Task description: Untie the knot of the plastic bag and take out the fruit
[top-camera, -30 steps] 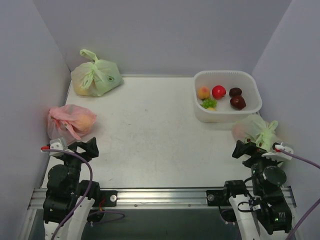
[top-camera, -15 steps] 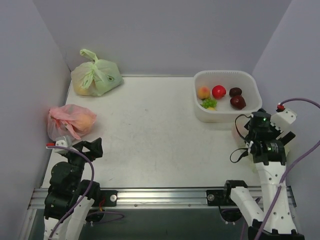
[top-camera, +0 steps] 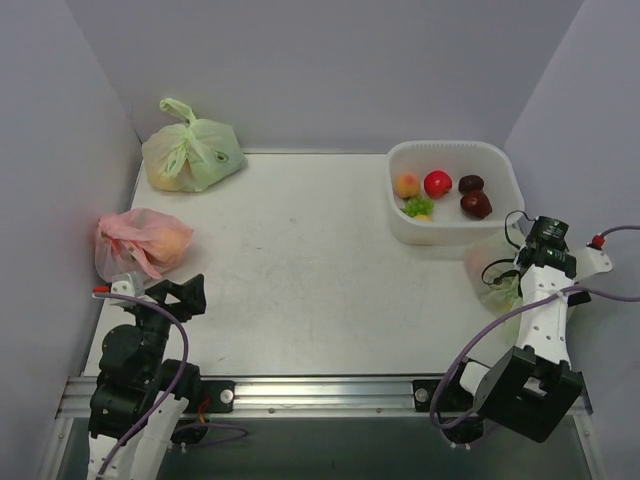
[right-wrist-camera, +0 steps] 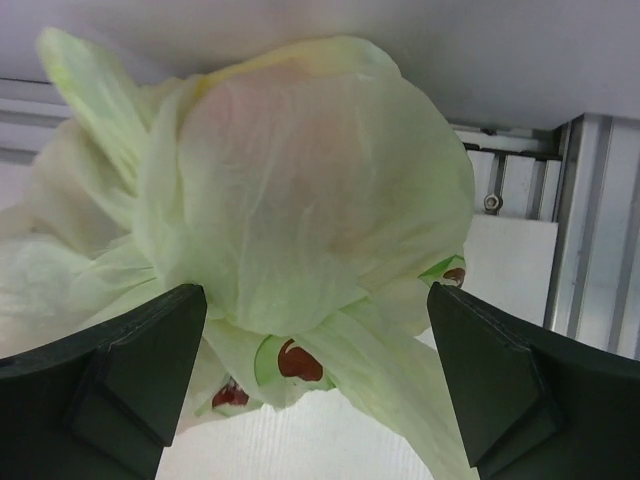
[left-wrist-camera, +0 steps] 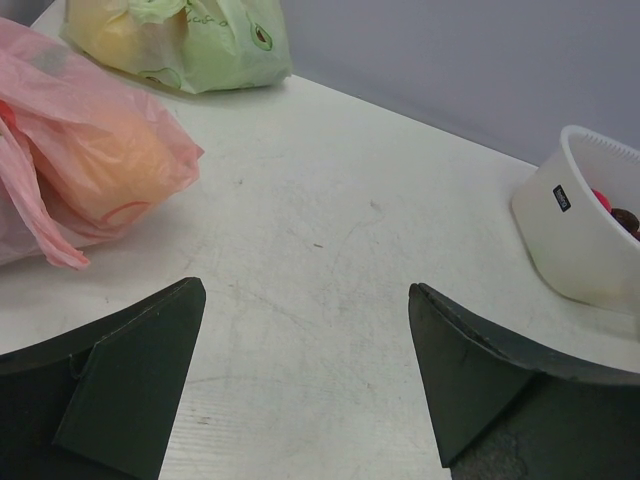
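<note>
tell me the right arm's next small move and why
Probably ease the right gripper forward and close on the plastic bag near its gathered folds: the jaws stand open on either side of the bag, not yet gripping, and the bag looks still tied.

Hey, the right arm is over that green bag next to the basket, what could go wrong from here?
1. The right jaws stand open facing the plastic bag's bulging side. No knot shows between them, so closing might pinch thin film, not the tie.
2. The bag lies near the right edge of the table; a push could press it against the side wall.
3. The basket is close; a tug might bump it.
</note>
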Motion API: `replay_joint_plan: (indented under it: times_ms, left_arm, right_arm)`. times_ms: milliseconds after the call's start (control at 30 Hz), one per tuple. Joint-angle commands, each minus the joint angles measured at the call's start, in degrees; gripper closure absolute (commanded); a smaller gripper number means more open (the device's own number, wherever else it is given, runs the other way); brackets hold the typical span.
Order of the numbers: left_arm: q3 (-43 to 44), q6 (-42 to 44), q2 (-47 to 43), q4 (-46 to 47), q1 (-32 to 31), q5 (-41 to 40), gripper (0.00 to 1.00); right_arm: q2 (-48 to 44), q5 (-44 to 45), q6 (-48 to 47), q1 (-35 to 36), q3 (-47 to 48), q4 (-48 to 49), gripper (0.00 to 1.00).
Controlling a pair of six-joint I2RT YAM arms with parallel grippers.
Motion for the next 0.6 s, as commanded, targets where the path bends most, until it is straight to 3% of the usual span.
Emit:
replay_joint_plan:
  times_ms: [0, 67, 133, 167, 233, 267, 333, 367, 400, 567]
  left_arm:
    - [-0.2, 0.5, -3.5, 3.3, -0.2, 0.8, 0.06]
    - [-0.2, 0.5, -3.6, 3.4, -0.1, 0.8, 0.06]
    - [-0.2, 0.5, -3.6, 3.4, -0.2, 0.9, 0.06]
    - [-0.2, 0.5, -3.6, 3.4, -0.1, 0.9, 0.06]
    - [-0.2, 0.5, -3.6, 3.4, -0.1, 1.1, 0.06]
    - [-0.2, 0.5, -3.6, 3.5, 0.0, 1.3, 0.06]
    - [-0.2, 0.5, -3.6, 3.5, 0.0, 1.4, 0.06]
    - [-0.2, 0.5, -3.5, 3.6, 0.0, 1.4, 0.06]
    - [-0.1, 0.5, -3.5, 3.6, 0.0, 1.4, 0.06]
    - [-0.1, 0.6, -2.8, 3.5, -0.1, 1.6, 0.06]
  right_arm:
    - [3.0, -1.5, 6.8, -3.2, -4.7, 3.9, 0.0]
    - [3.6, -2.6, 7.4, -4.1, -6.5, 6.1, 0.01]
    - [3.3, -4.0, 7.4, -4.4, -8.4, 7.0, 0.07]
    - [2.5, -4.7, 7.2, -4.3, -8.8, 7.4, 0.26]
    - [1.7, -6.5, 6.7, -4.3, -9.8, 7.3, 0.5]
    - [0.1, -6.8, 6.6, -4.3, -10.1, 6.8, 0.67]
    - [-2.1, -7.2, 6.5, -4.0, -10.9, 6.1, 0.8]
    - [-4.4, -7.6, 5.9, -3.9, -11.7, 5.9, 0.94]
    - [-5.4, -8.1, 5.7, -3.7, -12.1, 5.5, 1.0]
    - [-11.3, -9.8, 5.2, 3.7, -12.0, -0.4, 1.0]
